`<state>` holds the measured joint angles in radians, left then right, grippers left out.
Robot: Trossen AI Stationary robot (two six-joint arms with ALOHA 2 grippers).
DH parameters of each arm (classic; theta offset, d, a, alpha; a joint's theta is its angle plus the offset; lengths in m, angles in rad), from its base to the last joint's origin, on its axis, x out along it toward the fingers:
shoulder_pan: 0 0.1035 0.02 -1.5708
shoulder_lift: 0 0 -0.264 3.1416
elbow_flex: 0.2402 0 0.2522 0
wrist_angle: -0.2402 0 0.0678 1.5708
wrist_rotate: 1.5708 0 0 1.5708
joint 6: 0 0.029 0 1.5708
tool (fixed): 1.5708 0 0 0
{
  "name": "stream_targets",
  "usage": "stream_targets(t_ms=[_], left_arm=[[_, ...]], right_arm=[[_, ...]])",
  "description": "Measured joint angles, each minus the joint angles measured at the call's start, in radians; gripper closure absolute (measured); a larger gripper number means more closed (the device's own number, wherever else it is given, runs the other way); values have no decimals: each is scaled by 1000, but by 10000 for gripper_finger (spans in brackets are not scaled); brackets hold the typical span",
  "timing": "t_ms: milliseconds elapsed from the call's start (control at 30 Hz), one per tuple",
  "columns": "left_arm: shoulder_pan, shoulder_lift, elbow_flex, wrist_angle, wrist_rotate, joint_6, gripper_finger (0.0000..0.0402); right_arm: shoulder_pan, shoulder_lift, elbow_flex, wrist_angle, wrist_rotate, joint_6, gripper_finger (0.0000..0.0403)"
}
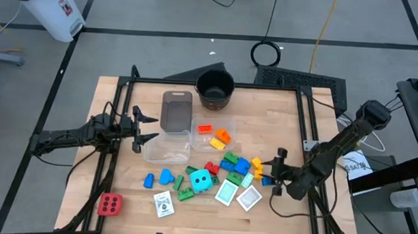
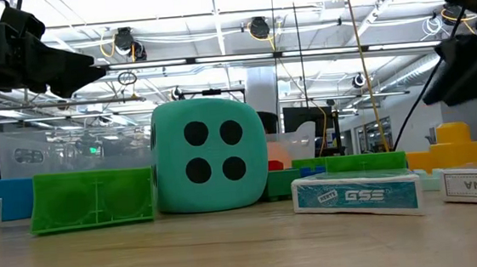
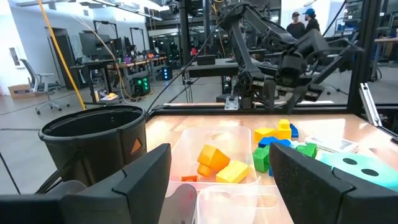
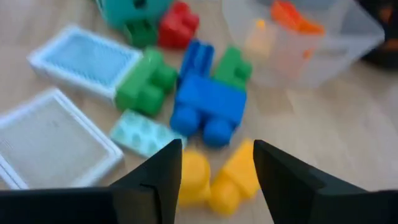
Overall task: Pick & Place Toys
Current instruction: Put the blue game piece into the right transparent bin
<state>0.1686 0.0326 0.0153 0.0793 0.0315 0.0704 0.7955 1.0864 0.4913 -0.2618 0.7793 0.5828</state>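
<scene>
Toys lie scattered across the front half of the wooden table (image 1: 281, 113) — chunky, glossy plastic blocks with round studs. In the middle sits the cyan dotted cube (image 1: 201, 180), soft-cornered with black pips, and a red dotted cube (image 1: 110, 204) rests alone near the front left corner. Two white-bordered cards (image 1: 238, 195) lie flat, side by side, just right of the cyan cube. The right gripper (image 1: 272, 172) hangs over a yellow block (image 4: 214, 177), fingers parted around it, not clamped; a blue block (image 4: 205, 109) sits just beyond. Orange pieces (image 1: 215, 134) lie in a clear tub (image 1: 231, 125). The left gripper (image 1: 149, 127) hovers beside another clear tub (image 1: 166, 148), fingers open, holding nothing.
</scene>
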Motion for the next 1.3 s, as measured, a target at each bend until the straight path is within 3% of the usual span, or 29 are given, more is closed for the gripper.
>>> stream_targets(t_ms=[100, 233, 367, 533, 900, 1300], left_arm=[[0, 0, 0, 0, 0, 0, 128], [0, 0, 0, 0, 0, 0, 128], [0, 0, 0, 0, 0, 0, 128], [0, 0, 0, 0, 0, 0, 128], [0, 0, 0, 0, 0, 0, 128], [0, 0, 0, 0, 0, 0, 128]], right_arm=[[-13, -8, 1, 103, -101, -142, 188], [-32, -11, 6, 181, -224, -183, 118], [-21, -11, 6, 60, -354, -153, 56], [-9, -8, 6, -158, -416, 9, 39], [-15, 22, -131, 25, -426, 58, 104], [-16, 19, -160, 83, -417, 24, 275]])
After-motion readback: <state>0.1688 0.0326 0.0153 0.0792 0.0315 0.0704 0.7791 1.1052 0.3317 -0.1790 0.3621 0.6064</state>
